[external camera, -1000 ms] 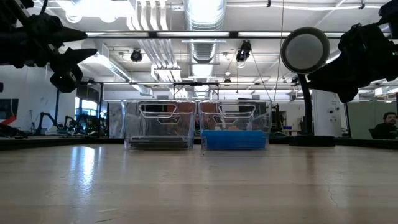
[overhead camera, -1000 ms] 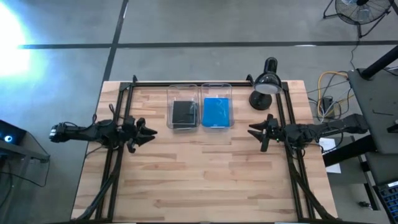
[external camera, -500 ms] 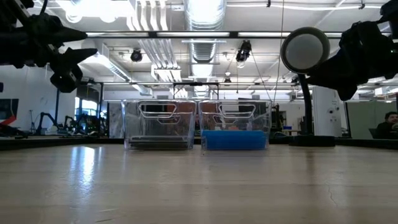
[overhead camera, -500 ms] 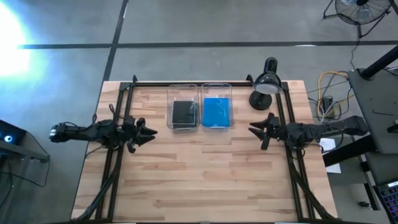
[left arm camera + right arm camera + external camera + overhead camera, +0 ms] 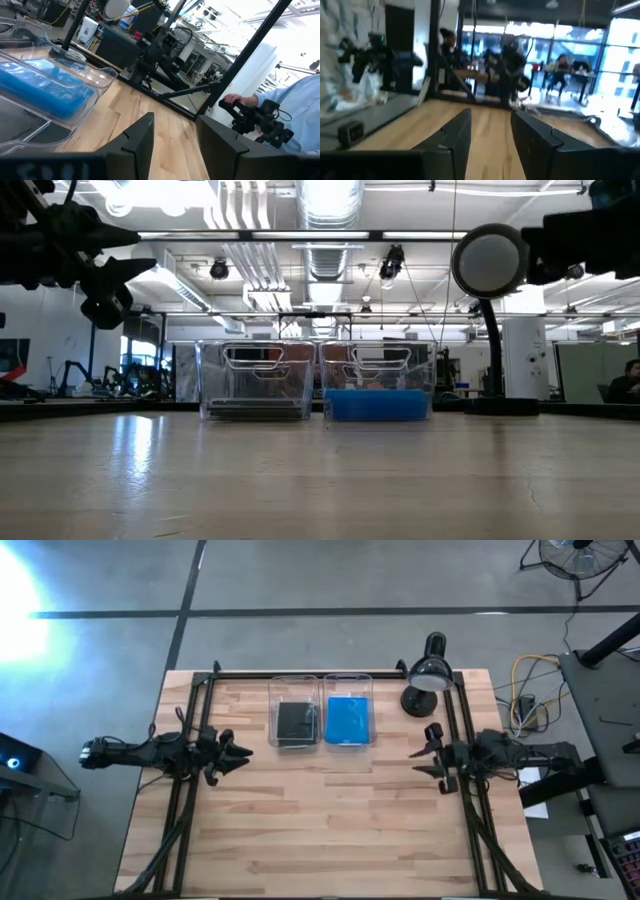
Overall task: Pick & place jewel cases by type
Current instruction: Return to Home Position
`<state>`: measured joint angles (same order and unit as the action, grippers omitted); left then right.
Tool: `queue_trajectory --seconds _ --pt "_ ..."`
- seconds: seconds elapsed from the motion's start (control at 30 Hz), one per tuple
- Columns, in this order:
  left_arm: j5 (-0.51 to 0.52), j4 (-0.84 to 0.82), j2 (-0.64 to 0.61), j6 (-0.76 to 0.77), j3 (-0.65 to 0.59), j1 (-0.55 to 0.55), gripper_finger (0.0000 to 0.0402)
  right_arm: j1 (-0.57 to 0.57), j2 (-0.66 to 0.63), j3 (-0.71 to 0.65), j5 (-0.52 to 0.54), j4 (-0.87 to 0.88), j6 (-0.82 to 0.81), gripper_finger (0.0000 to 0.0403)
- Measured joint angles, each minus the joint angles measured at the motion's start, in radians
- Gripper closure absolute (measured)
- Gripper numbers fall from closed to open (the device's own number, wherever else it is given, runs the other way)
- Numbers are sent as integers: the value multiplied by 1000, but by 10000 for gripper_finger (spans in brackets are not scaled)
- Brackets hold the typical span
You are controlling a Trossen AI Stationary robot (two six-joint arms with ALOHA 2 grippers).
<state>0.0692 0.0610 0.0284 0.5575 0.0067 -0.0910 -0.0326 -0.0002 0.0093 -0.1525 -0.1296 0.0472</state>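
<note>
The dark grey jewel cases (image 5: 295, 722) lie flat in the left clear bin (image 5: 295, 682). The bright blue ones (image 5: 348, 720) lie stacked in the right clear bin (image 5: 348, 680); the blue stack (image 5: 40, 90) also shows in the left wrist view. My left gripper (image 5: 247, 752) hangs open above the table's left side, pointing toward the bins, its fingers (image 5: 140, 145) apart. My right gripper (image 5: 418, 762) is open above the table's right side, right of the blue bin, with its fingers (image 5: 455, 135) parted. Neither gripper holds anything.
A black desk lamp (image 5: 425, 675) stands at the far right corner, its round head (image 5: 490, 262) facing the table. Black frame rails (image 5: 460, 730) run along both sides. Bare wood (image 5: 320, 820) stretches in front of the bins. A person's blue sleeve (image 5: 300, 107) shows beyond the table.
My right gripper has drawn back toward the table's right edge and a little toward the near edge, and has risen in the low view, turning as it went. It stays open. The left arm and the cases have kept still.
</note>
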Motion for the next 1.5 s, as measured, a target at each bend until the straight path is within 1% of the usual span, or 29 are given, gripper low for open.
queue_trajectory --seconds 0.07,0.17,0.23,0.53,0.93,1.5 --pt "1 -1 1 0 0 0 273 1 0 0 22 33 -11 273" --pt "1 -1 4 0 0 0 273 2 0 0 130 40 -62 272" --pt "1 -1 5 0 0 0 273 2 0 0 157 37 -70 270" --pt "2 -2 6 0 0 0 273 1 20 0 153 48 -79 261" --pt "3 -2 6 0 0 0 273 1 28 0 153 49 -81 276" --pt "3 -2 6 0 0 0 273 0 28 0 153 48 -81 265"
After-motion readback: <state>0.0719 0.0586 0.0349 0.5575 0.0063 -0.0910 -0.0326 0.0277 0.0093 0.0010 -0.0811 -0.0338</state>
